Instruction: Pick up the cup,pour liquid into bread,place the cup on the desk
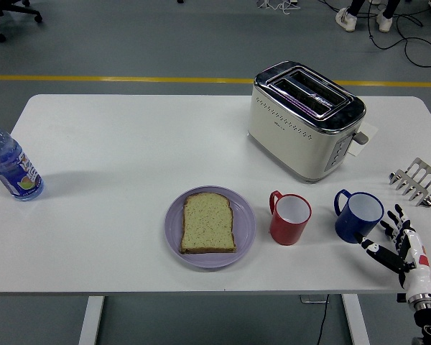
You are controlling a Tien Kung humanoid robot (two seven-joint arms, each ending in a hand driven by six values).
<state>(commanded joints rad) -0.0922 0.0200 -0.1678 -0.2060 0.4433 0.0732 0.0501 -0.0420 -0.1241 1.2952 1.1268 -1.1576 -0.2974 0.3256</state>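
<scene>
A slice of bread (209,223) lies flat on a lilac plate (244,223) near the table's front edge. Right of the plate stands a red cup (290,218), upright, handle to the upper left. Further right stands a blue cup (358,215), also upright, with its handle on the left. My right hand (395,243) reaches in from the lower right corner, fingers spread and holding nothing, its fingertips just right of and below the blue cup. Neither cup's contents can be made out. The left arm does not show.
A cream and chrome toaster (306,118) stands behind the cups. A metal toast rack (417,181) sits at the right edge. A water bottle (11,165) stands at the far left edge. Feet of people show on the floor beyond the table.
</scene>
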